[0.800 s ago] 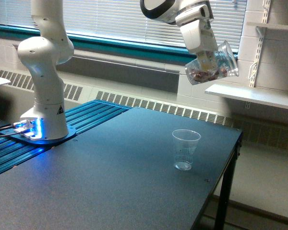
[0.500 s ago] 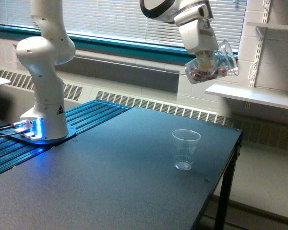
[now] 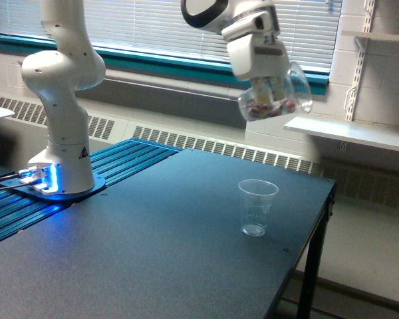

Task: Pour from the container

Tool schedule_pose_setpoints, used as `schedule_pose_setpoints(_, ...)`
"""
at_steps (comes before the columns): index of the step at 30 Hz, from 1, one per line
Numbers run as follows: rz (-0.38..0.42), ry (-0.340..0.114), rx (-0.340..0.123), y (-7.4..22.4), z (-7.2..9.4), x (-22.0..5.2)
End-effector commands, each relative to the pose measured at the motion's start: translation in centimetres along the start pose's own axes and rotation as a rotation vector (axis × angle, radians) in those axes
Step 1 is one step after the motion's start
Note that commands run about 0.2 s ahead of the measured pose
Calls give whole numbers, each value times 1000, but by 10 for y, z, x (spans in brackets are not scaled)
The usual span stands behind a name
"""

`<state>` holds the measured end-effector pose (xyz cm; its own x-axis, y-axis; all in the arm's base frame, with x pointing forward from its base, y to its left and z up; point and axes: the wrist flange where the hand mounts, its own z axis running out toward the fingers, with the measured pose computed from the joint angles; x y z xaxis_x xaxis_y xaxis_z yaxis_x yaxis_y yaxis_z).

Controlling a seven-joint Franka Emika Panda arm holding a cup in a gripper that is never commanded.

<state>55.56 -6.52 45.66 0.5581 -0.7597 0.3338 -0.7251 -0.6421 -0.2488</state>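
Note:
The container [image 3: 279, 94], a clear smooth plastic cup, hangs high above the table, tipped on its side with its wide rim toward the exterior view's right. Small reddish-brown bits lie along its lower wall. My gripper [image 3: 269, 85] is shut on the container from above. A second clear cup with faint ribbed lines [image 3: 257, 207] stands upright on the dark table, below the held one and slightly to its left; I cannot tell whether anything lies in it.
The dark table [image 3: 153, 246] ends at an edge on the exterior view's right. The arm's white base [image 3: 61, 153] stands at the left on blue rails. A white shelf [image 3: 349, 133] juts from the wall close behind the gripper.
The gripper has carried the tipped container toward the exterior view's left, nearer to above the standing cup. The contents stay inside.

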Motion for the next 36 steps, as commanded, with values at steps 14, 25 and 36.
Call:
schedule_pose_setpoints(14,-64,-122,-65,-15,40,-141)
schedule_pose_setpoints(25,-52,-166,-141,6,63,-169)
schedule_pose_setpoints(36,16,-182,-217,31,89,-143)
